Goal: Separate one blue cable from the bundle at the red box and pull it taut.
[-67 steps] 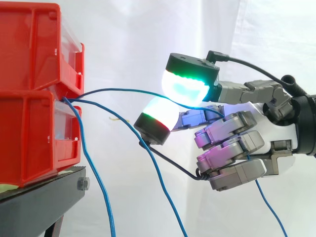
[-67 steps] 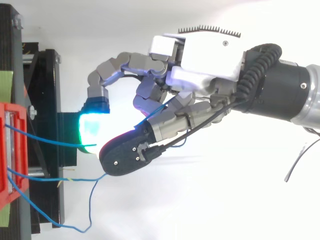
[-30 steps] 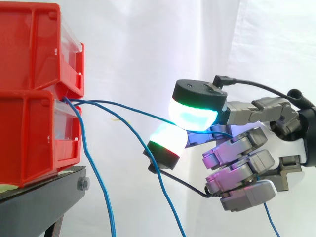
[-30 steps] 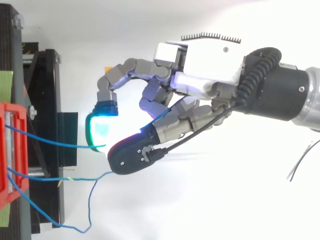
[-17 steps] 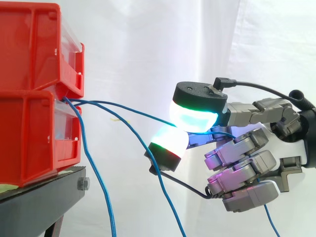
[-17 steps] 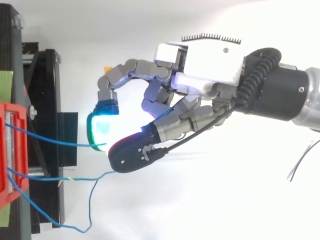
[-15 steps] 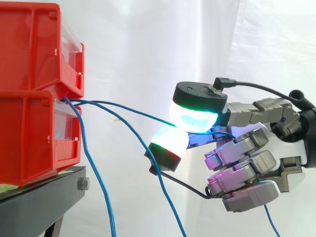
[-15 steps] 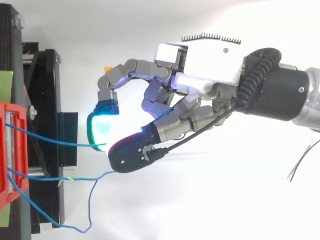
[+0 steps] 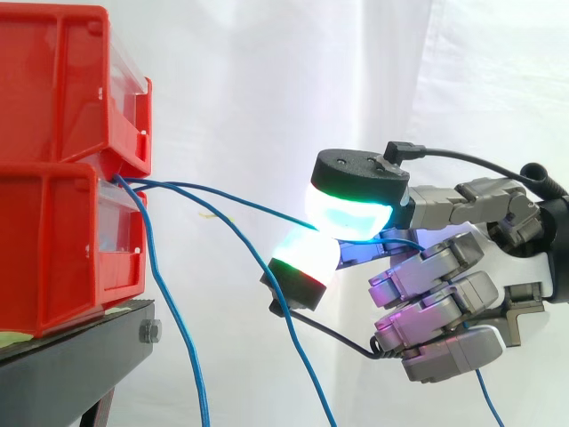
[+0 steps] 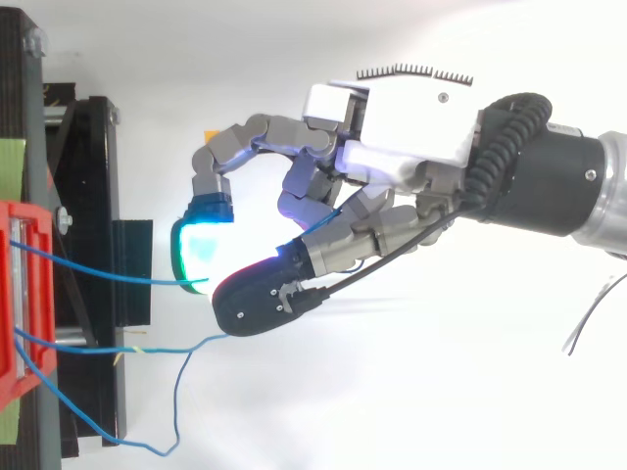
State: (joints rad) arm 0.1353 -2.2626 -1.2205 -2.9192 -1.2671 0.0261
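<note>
Two stacked red bins [image 9: 62, 160] stand at the left, with several thin blue cables leaving their front at one spot. One blue cable [image 9: 240, 201] runs almost straight from there to my hand [image 9: 444, 267] and passes between two glowing fingertips [image 9: 348, 209] that pinch it. Seen from above, this cable [image 10: 108, 281] meets the cyan pad of the hand [image 10: 402, 127]. The other fingers are curled under. A second blue cable [image 9: 293, 347] passes the lower pad and hangs down. A third cable [image 9: 178, 329] droops close to the bins.
The bins sit on a black stand [image 9: 80, 356] whose frame reaches toward the hand [image 10: 93, 196]. A slack loop of blue cable [image 10: 176, 431] lies below the stand's edge in the top view. A white curtain hangs behind.
Over two seconds the hand has drawn away from the bins and dropped slightly, and the pinched cable went from an arc to a nearly straight line. In the last half second nothing moved.
</note>
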